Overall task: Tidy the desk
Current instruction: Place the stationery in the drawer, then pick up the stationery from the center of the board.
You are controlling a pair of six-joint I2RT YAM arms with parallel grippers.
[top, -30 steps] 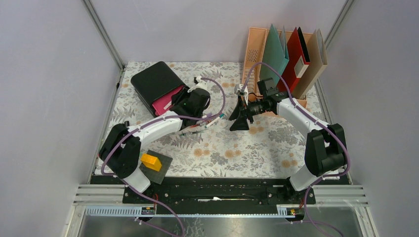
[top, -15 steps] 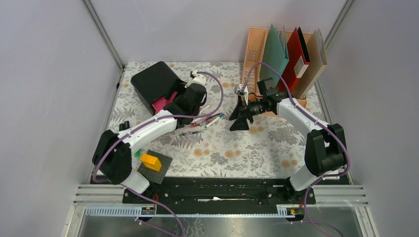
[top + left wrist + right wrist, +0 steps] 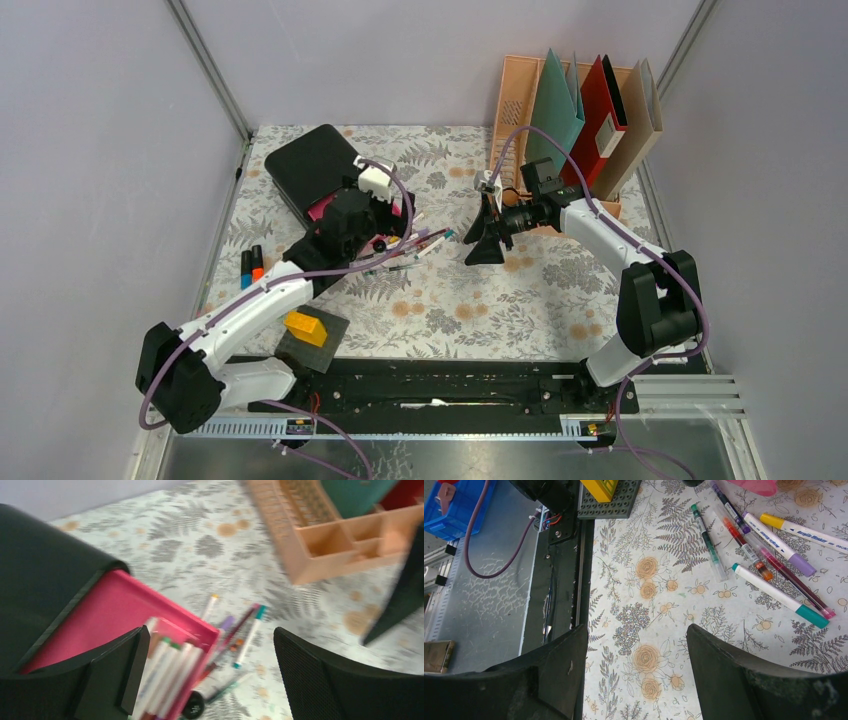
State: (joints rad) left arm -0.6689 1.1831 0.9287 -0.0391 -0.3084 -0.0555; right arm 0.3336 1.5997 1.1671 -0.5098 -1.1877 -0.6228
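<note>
Left gripper (image 3: 210, 632): jaws have gone from nearly closed to fully spread in the last second, and nothing is between them now. The wrist has also drawn back from the black drawer box (image 3: 35, 555) up and to the right.

Pink drawer (image 3: 100, 615) stands open just below and left of that gripper. A bundle of markers (image 3: 170, 665) lies inside at its front corner. This reads as a drop-off just completed.

Loose pens (image 3: 769, 555) lie on the counter (image 3: 560, 290), just beyond the left gripper and ahead of the right gripper (image 3: 636, 630).

The right gripper has not moved. It hovers released and empty over bare patterned cloth. Peach file rack (image 3: 320, 540) sits further out, beyond it.

Two more markers (image 3: 251, 265) lie behind the left gripper, well apart from the drawer.

Judgement: sorting is partly done, and the loose pens are next.
</note>
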